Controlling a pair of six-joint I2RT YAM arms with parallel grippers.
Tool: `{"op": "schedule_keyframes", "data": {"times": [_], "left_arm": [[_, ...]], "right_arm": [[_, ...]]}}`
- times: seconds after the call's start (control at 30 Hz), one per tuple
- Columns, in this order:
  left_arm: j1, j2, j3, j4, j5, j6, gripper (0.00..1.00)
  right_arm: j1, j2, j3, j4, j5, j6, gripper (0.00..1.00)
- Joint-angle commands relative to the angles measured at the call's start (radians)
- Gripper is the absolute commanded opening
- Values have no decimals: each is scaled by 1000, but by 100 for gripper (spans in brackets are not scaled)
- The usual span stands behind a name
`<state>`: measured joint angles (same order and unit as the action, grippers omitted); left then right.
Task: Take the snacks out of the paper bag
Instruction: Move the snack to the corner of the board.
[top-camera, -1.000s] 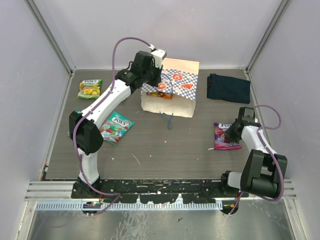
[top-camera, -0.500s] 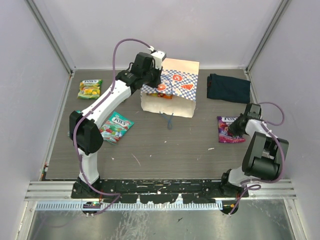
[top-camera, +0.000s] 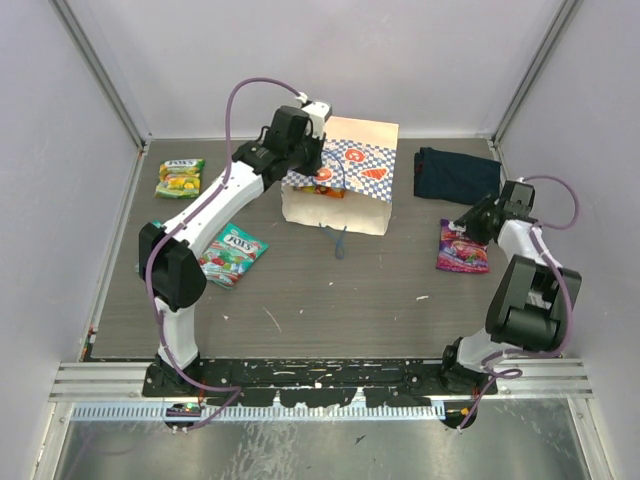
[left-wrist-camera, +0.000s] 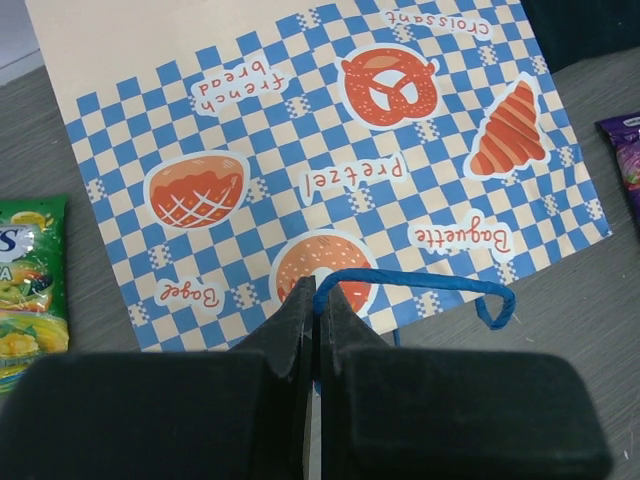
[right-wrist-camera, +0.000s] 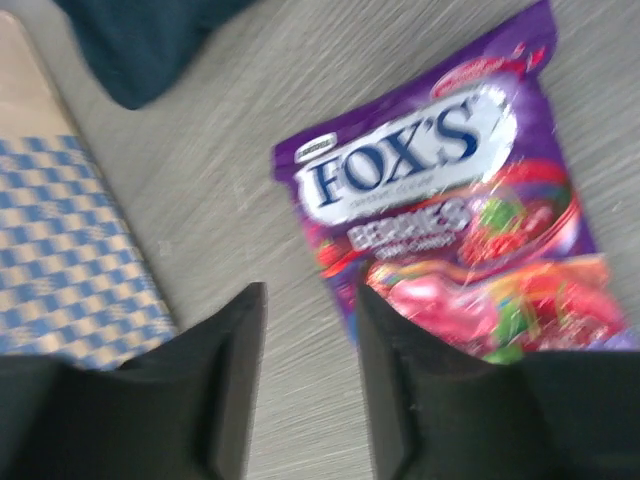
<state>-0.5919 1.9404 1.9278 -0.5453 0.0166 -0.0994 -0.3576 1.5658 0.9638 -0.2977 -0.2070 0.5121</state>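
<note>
Left pincer (left-wrist-camera: 318, 297) pinched shut on blue cord handle (left-wrist-camera: 420, 285) of paper bag (top-camera: 350, 190), held open on rear tabletop (top-camera: 330, 290) | right pincer (right-wrist-camera: 310, 390) parted, empty, just beside purple packet (right-wrist-camera: 450, 200) | green packet (top-camera: 181, 178), teal packet (top-camera: 232, 253) lie left.

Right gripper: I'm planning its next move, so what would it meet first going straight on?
The right gripper would likely meet bare table first, just left of the purple packet; depth is unclear.

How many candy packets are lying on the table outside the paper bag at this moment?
3. A green packet lies at the far left, a teal packet nearer the front on the left, and a purple packet on the right. More may be hidden inside the paper bag.
</note>
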Motion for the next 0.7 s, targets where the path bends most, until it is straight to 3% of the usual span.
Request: {"op": "schedule_keyframes", "data": {"times": [0.0,0.07,0.23,0.47,0.67], "left_arm": [[-46,-71,74,21,-57,-32,0],[-66,-60,92,23,-65,-70,0],[-115,-31,109,33,-65,-172,0],[-139,35,182,4,-103,-203,0],[-141,25,159,1,-83,-221,0]], "right_arm": [[28,-220,-79,10,-82,124,58],[75,-331,-146,5,-65,176,69],[274,-534,-205,-15,50,242,80],[544,-496,-100,-24,141,341,85],[603,-545,-247,293,285,728,92]]}}
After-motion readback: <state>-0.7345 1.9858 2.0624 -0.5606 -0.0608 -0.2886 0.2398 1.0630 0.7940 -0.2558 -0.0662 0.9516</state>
